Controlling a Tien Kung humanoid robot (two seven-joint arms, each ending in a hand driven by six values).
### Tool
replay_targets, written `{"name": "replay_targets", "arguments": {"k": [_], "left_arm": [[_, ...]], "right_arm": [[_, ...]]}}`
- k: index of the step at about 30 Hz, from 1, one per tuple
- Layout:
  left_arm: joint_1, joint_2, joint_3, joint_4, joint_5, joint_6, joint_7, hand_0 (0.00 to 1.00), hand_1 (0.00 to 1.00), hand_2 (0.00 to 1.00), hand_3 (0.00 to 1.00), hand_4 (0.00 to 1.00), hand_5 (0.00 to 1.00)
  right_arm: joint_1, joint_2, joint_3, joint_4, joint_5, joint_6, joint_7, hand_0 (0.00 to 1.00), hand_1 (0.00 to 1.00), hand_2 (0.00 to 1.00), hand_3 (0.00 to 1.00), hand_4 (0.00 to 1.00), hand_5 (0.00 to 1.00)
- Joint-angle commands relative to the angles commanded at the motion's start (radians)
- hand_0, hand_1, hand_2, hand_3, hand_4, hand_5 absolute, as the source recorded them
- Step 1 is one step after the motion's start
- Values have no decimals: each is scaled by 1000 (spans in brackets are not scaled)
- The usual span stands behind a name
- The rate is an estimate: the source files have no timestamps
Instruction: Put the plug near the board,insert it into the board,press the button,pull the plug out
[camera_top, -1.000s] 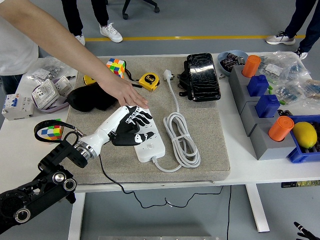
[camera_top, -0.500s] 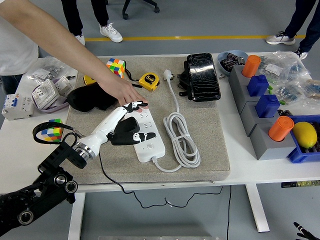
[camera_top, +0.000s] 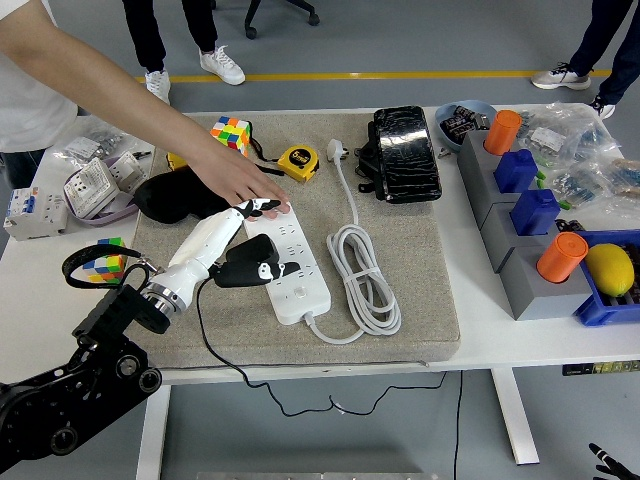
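One robot hand (camera_top: 240, 245) on one board (camera_top: 288, 268) — one person's hand (camera_top: 240, 178).

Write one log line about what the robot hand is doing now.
left hand: holding black plug over white power strip | person's hand: pressing strip's far end | right hand: not visible

We see the left hand (camera_top: 243, 243) over the white power strip (camera_top: 288, 262), fingers closed around a black plug (camera_top: 250, 272) resting on the strip's face. A person's hand (camera_top: 243, 180) presses the strip's far end. The strip's white cable (camera_top: 362, 275) lies coiled beside it on the grey mat (camera_top: 420, 290).
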Motion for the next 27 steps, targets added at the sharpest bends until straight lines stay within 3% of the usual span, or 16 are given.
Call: {"name": "replay_targets", "arguments": {"k": [1, 15, 27], "left_arm": [[-2, -1, 1, 5, 7, -1, 5, 672, 660, 678, 747, 998, 324], [-38, -22, 21, 99, 78, -10, 69, 664, 656, 678, 729, 998, 357], [-55, -31, 27, 147, 94, 10, 78, 640, 642, 671, 717, 998, 354]], "right_arm": [[0, 0, -1, 0, 0, 0, 0, 571, 639, 606, 549, 959, 529], [0, 0, -2, 1, 1, 1, 0, 571, 639, 606, 549, 959, 529], [3, 0, -4, 2, 0, 0, 0, 571, 639, 606, 548, 959, 529]]}}
